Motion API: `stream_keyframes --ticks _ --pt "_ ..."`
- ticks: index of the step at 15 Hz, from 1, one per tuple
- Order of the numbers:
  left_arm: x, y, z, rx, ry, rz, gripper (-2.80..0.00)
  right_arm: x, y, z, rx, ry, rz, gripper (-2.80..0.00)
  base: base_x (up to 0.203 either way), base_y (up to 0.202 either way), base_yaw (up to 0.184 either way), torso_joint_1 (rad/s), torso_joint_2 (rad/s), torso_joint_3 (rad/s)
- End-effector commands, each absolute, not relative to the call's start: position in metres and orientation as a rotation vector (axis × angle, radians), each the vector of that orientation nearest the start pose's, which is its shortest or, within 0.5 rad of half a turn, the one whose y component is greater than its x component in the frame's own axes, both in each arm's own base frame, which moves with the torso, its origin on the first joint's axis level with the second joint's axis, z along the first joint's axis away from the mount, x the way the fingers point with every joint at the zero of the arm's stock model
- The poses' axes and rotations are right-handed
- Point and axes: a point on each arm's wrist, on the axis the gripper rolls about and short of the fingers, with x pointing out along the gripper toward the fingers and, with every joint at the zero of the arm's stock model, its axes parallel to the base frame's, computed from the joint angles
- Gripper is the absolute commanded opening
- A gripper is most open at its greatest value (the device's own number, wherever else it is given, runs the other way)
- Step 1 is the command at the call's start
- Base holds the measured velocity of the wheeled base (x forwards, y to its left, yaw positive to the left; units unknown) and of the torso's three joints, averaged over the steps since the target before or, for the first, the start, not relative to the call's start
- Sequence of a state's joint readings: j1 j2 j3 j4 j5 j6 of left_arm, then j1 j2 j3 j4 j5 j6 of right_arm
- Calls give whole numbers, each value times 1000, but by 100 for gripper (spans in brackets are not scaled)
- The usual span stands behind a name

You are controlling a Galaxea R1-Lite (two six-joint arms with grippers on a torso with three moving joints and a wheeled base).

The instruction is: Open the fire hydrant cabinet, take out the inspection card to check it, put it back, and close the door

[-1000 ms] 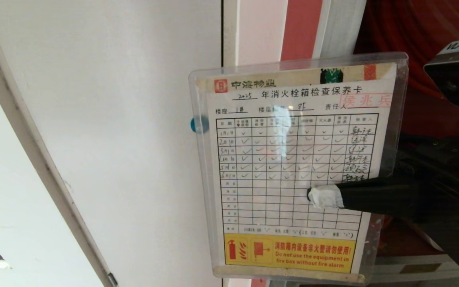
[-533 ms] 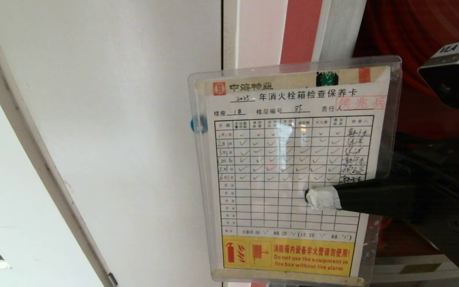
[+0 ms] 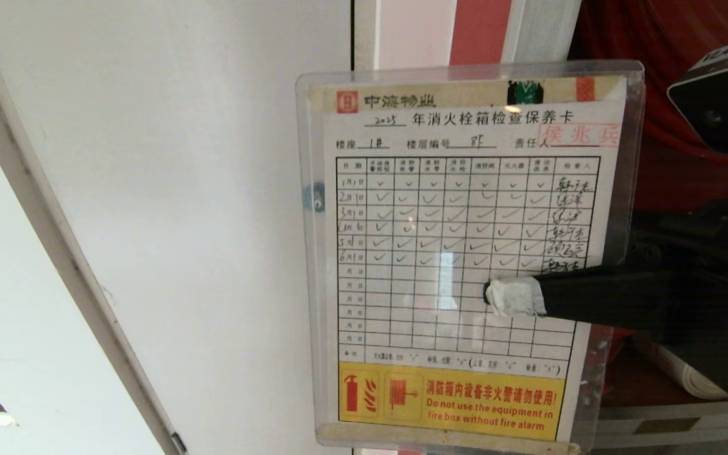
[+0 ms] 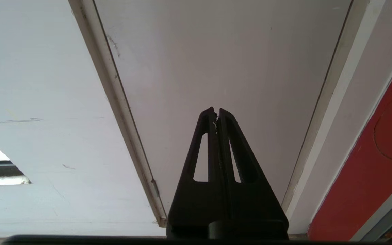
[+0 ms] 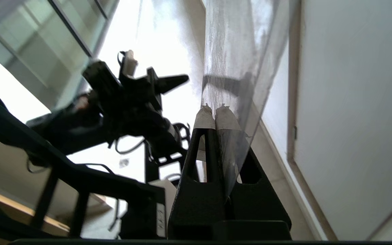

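Head view first: the inspection card [image 3: 465,253], sealed in a clear plastic sleeve, is held up flat to the camera, its printed grid, rows of ticks and yellow warning strip all facing us. The right gripper [image 3: 497,297] reaches in from the right, its white-taped fingers clamped on the sleeved card, the tips just right of its centre and a little below the middle. The card hangs in the air, in front of the white-grey panel [image 3: 181,189] and its blue round lock [image 3: 315,197], which peeks through the sleeve's left margin. Behind the card's right side, the fire hydrant cabinet [image 3: 667,95] shows its red interior, with a silver frame strip running up beside it. The right wrist camera housing sits at the upper right.

Over to the left wrist view: the left gripper [image 4: 216,112] is away from the action, its black fingers pressed together with nothing between them, pointing at the plain pale panel; a red surface edges in at one side.

Right wrist view now: the two taped fingers [image 5: 204,117] are clamped on the sleeve, seen edge-on as a translucent sheet rising from between them. The pale panel lies to one side, bright glass and dark robot hardware to the other.
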State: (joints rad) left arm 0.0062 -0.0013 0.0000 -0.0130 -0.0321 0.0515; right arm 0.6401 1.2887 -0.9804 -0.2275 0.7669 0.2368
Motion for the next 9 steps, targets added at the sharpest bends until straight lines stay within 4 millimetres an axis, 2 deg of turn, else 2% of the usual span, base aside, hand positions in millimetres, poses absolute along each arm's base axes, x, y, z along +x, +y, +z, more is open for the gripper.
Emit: stream_keyframes --ticks 1,9 --pt "-22 -1 75 52 -8 -26 -280 151 135 302 243 267 1401 -280 0 0 0 0 0 0" --pt "-22 -1 75 52 -8 -26 -280 137 137 308 281 282 1455 -280 0 0 0 0 0 0"
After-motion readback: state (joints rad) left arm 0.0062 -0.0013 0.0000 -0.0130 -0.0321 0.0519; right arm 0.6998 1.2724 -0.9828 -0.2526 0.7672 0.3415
